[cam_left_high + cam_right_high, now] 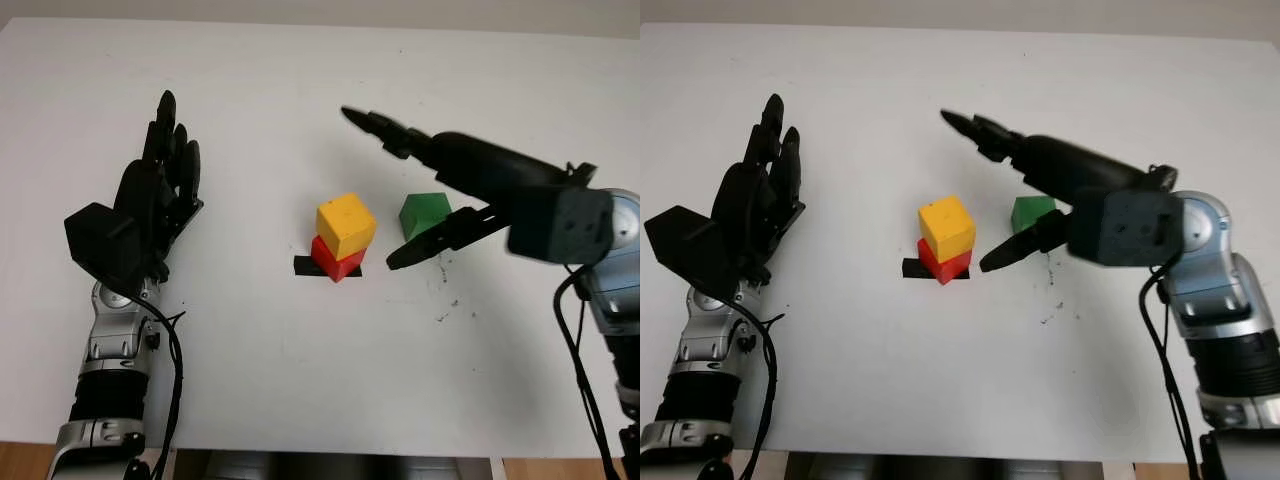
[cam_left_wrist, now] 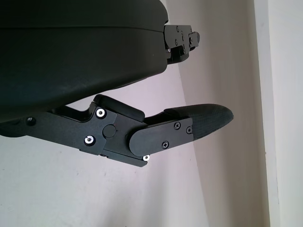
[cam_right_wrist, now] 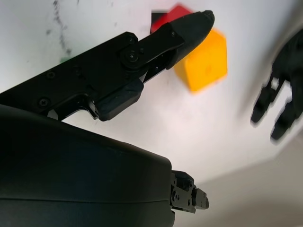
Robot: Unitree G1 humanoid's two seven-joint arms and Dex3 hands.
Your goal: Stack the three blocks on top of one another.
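A yellow block [image 1: 346, 224] sits on a red block [image 1: 337, 260] near the table's middle, over a black mark [image 1: 303, 266]. Just to their right a green block [image 1: 424, 213] stands on the table by itself. My right hand [image 1: 400, 190] hovers open above the green block, its long fingers [image 1: 380, 125] stretched past it toward the far side and its thumb [image 1: 410, 248] pointing at the stack. In the right wrist view the thumb [image 3: 189, 26] lies across the yellow block [image 3: 204, 61] and the red block [image 3: 170, 13]. My left hand [image 1: 160, 190] is open at the left, away from the blocks.
The white table [image 1: 300, 380] spreads wide around the stack. A few dark specks [image 1: 445, 300] mark it right of the blocks. The table's front edge runs along the bottom of the picture.
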